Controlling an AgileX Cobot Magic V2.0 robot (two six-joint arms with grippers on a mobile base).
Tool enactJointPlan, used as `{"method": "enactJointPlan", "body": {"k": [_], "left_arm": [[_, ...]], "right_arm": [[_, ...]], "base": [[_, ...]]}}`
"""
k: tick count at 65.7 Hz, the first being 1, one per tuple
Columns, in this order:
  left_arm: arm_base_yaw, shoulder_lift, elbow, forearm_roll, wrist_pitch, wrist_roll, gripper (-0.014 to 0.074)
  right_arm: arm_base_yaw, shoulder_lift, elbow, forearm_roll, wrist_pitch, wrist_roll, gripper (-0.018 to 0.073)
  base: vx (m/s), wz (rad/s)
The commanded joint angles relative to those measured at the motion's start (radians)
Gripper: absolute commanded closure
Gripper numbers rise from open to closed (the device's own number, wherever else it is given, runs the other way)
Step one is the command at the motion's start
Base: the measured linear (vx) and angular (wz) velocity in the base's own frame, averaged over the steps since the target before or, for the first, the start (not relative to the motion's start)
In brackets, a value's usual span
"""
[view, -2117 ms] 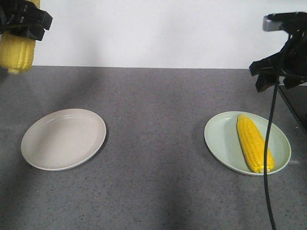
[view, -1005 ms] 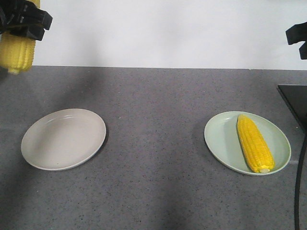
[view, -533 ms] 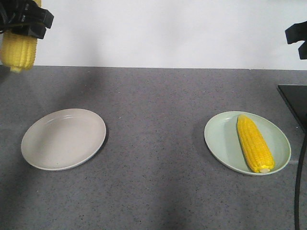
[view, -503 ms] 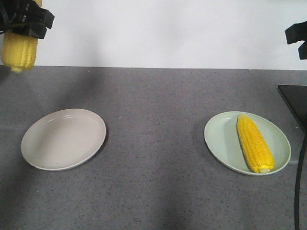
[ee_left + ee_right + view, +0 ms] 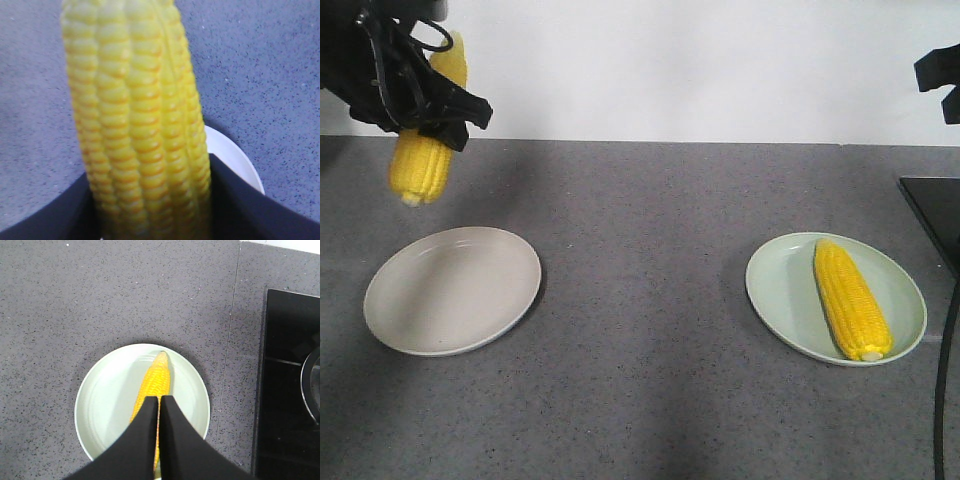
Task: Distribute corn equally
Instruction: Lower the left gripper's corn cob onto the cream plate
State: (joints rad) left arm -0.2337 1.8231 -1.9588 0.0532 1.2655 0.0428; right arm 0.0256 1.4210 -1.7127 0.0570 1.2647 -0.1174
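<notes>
The left end effector [image 5: 420, 105] is clamped on one corn cob [image 5: 423, 160] (blunt end down) above the beige plate [image 5: 452, 290]. The right end effector [image 5: 159, 405], fingers together, hangs over the second cob [image 5: 851, 298] lying on the green plate [image 5: 780, 290].

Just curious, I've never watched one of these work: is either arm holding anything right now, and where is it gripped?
The left gripper holds a corn cob around its middle. The right gripper, jaws together, holds nothing.
</notes>
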Motion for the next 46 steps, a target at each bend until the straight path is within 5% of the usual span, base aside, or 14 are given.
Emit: {"method": "enactJointPlan", "body": {"k": [1,46], "left_arm": [[-0.002,-0.023,-0.025,-0.041,-0.022,-0.013,0.0374],[0.006,-0.015,0.256,-0.067,-0.022,-0.012,0.0348]], "right_arm": [[-0.001,-0.029,-0.025,0.003,-0.042,0.002,0.0568],[-0.001,-0.029,-0.025,0.003,-0.042,0.002,0.0568]], "base": [[0.00,0.00],[0.00,0.00]]}}
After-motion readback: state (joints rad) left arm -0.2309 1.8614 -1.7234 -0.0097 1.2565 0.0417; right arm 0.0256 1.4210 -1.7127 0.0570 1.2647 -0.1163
